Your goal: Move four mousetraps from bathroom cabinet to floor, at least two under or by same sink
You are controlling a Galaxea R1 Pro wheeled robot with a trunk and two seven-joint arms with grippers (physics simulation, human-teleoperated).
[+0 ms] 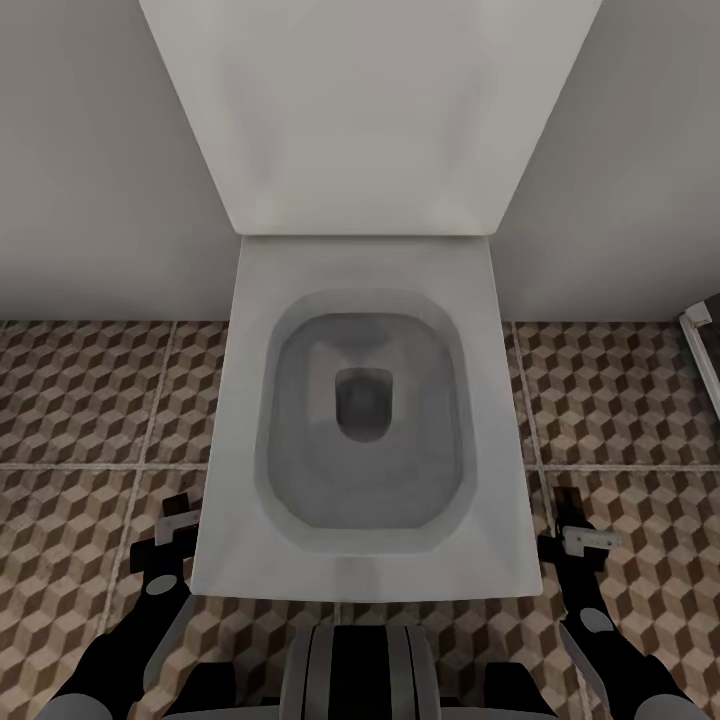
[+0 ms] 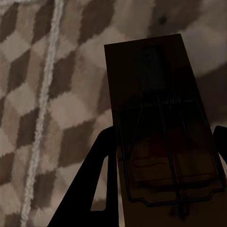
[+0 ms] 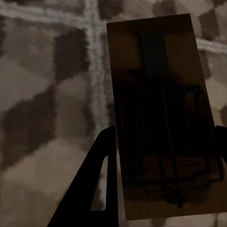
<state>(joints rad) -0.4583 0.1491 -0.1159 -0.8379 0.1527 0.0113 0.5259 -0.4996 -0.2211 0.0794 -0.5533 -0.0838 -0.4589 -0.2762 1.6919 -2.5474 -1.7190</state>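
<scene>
Head view: the robot faces a white toilet [image 1: 365,420] set against a pale wall, standing on the bathroom floor [image 1: 80,400] of cube-patterned tiles. The left gripper [image 1: 175,525] sits low beside the bowl on 1 side, the right gripper [image 1: 580,530] beside it on the other.

Left wrist view: a dark-brown mousetrap [image 2: 161,123] with its wire bar visible lies between the 2 fingers [image 2: 94,189], which clamp its edges; it is held above the tiles. Right wrist view: a 2nd mousetrap [image 3: 163,118] is gripped the same way over a grout line. Both wrist views are dim, so contact on the far finger is probably firm but not plainly shown.

Assessment: 2 of 4 traps are in hand, none of them yet on the floor as far as these views show. The location of the other 2 cannot be determined here. Remaining: set these down, with at least 2 under or next to 1 sink.
</scene>
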